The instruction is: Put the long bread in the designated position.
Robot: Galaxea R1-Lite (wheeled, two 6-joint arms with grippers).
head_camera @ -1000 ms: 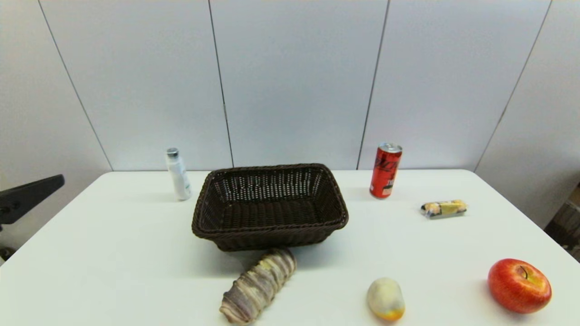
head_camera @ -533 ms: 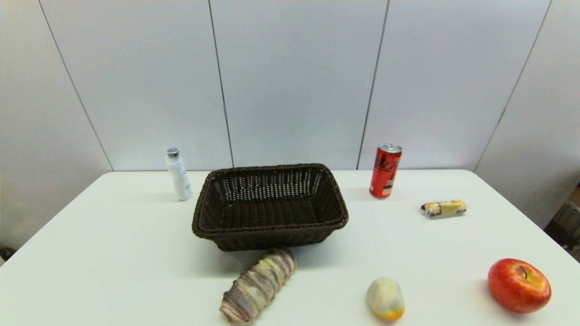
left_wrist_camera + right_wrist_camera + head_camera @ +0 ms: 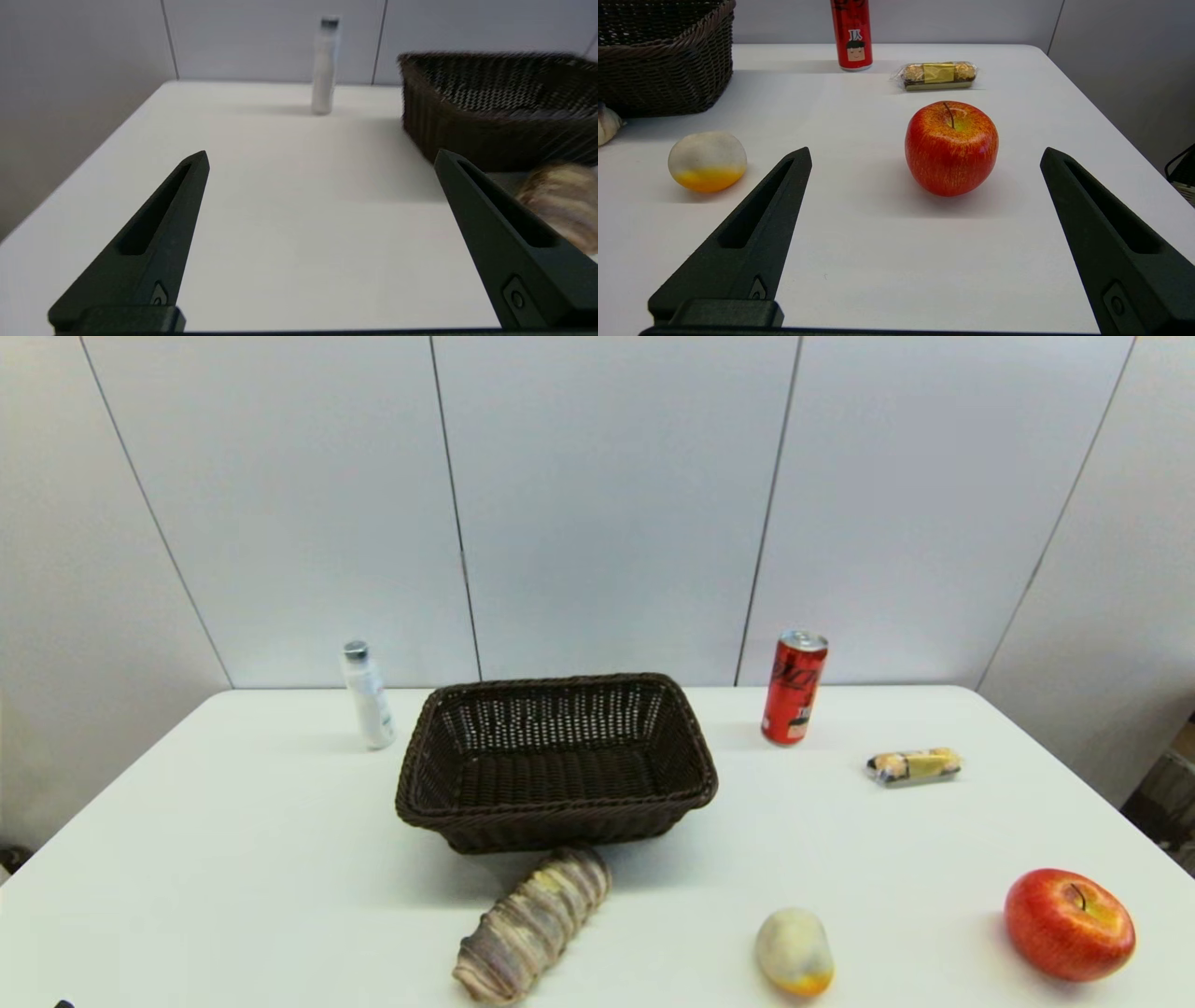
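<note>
The long bread (image 3: 532, 926), ridged with tan and purplish bands, lies slantwise on the white table (image 3: 233, 859) just in front of the dark wicker basket (image 3: 556, 761). In the left wrist view my left gripper (image 3: 321, 155) hangs open and empty over bare table at the near left, with the long bread (image 3: 558, 203) off beside one finger. My right gripper (image 3: 927, 150) is open and empty, low at the near right, facing the red apple (image 3: 951, 147). Nothing on the tabletop marks the designated position.
A white bottle (image 3: 367, 695) stands left of the basket and a red can (image 3: 794, 688) right of it. A wrapped yellow snack (image 3: 915, 766), a pale yellow-orange fruit (image 3: 794, 952) and the apple (image 3: 1069, 924) lie on the right half.
The left arm's dark part at the head view's left edge has dropped out of sight; only a dark speck shows at the bottom left corner now. The objects have not moved.
</note>
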